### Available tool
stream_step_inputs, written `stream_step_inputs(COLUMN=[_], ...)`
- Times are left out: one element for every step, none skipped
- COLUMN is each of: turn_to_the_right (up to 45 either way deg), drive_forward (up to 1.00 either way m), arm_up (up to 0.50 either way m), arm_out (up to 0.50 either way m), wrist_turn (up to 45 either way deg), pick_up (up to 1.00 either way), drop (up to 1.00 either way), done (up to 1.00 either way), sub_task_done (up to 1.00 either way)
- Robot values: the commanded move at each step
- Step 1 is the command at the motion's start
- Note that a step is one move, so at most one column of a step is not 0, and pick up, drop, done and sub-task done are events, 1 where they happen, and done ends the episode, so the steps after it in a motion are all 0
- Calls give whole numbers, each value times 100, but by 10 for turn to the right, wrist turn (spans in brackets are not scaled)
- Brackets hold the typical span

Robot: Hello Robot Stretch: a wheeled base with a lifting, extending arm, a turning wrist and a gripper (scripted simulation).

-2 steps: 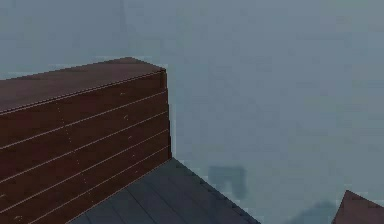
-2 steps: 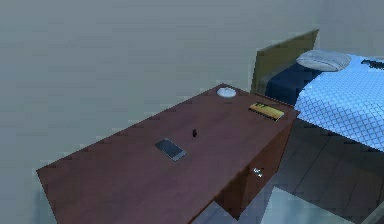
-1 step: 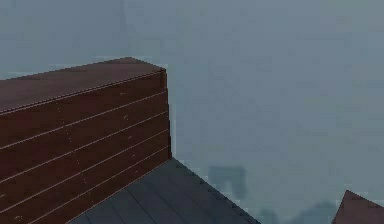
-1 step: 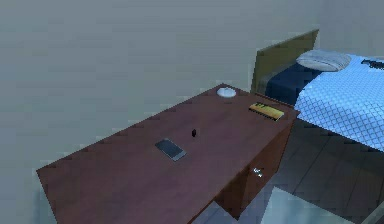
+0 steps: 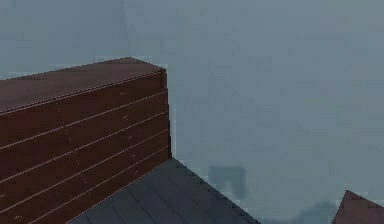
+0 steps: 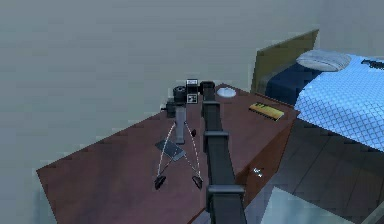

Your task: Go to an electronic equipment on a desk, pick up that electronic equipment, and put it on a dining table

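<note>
Rising from the arm side view's bottom edge, the dark arm (image 6: 222,165) reaches out over a reddish-brown desk (image 6: 105,165). At its far end, left of two white marker squares (image 6: 190,88), the hand (image 6: 177,184) points back down the picture, its thin fingers (image 6: 159,183) lying across the desk top. A small grey flat thing (image 6: 168,148) lies on the desk behind the fingers. I cannot tell whether the hand holds anything, whether this is the electronic equipment, or which way its long axis runs. Farther out on the desk sit a white round dish (image 6: 228,92) and a flat yellow thing (image 6: 266,110), both well apart from the fingers. Past the desk's end stands a bed (image 6: 350,100) with a blue checked cover, a white pillow (image 6: 325,60) and a wooden headboard (image 6: 280,55). At the forward view's left stands a brown planked wooden side (image 5: 85,135), with dark floor (image 5: 170,200) beside it and a pale wall (image 5: 270,80) beyond.
</note>
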Motion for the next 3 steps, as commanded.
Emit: stream_step_inputs(turn_to_the_right=[0,0,0], drive_forward=[0,0,0], arm_up=[0,0,0], arm_out=[0,0,0], wrist_turn=[450,450,450], pick_up=[0,0,0], drop=[0,0,0], done=[0,0,0], sub_task_done=[0,0,0])
